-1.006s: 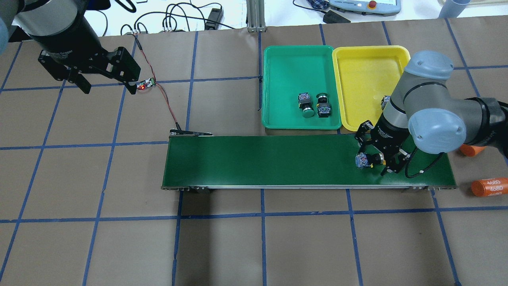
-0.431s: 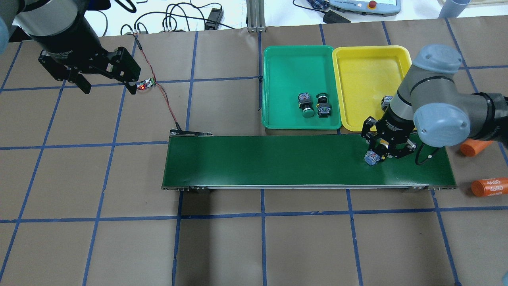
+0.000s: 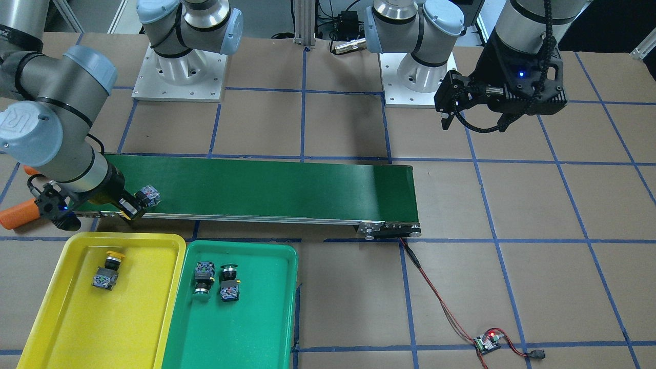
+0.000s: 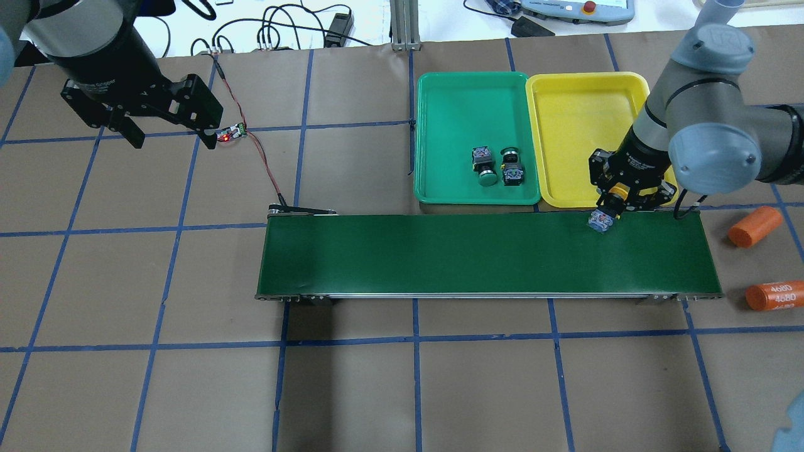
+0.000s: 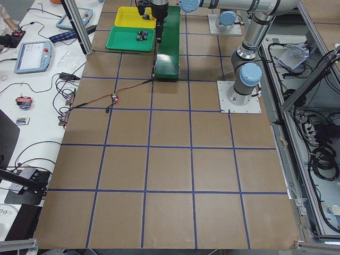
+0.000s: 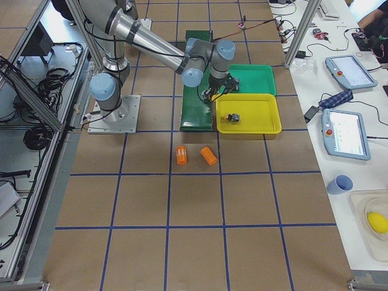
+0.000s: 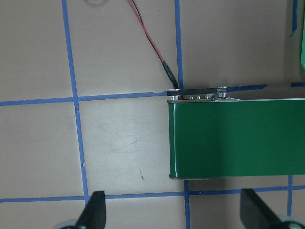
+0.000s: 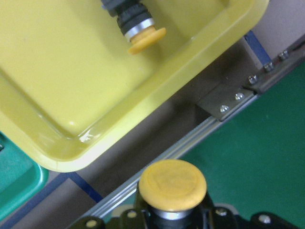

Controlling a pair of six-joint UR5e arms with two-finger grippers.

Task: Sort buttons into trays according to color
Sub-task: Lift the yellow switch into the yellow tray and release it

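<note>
My right gripper (image 4: 619, 199) is shut on a yellow-capped button (image 4: 601, 221), holding it over the belt's far edge beside the yellow tray (image 4: 590, 76). The right wrist view shows that button's yellow cap (image 8: 172, 183) just short of the yellow tray's rim (image 8: 143, 119). A second yellow button (image 3: 106, 271) lies inside that tray. Two green buttons (image 4: 483, 168) (image 4: 512, 168) lie in the green tray (image 4: 465, 107). My left gripper (image 4: 171, 139) hangs open and empty, far off at the table's left, above the brown paper.
The dark-green conveyor belt (image 4: 440, 251) runs across the middle of the table. Two orange cylinders (image 4: 754, 226) (image 4: 776, 295) lie past its right end. A red-and-black wire runs from the belt's left end to a small circuit board (image 4: 231, 132) near my left gripper.
My right gripper closed on the yellow button on the belt, then carried it from mid-belt to the far edge beside the yellow tray. The left arm has not moved.
</note>
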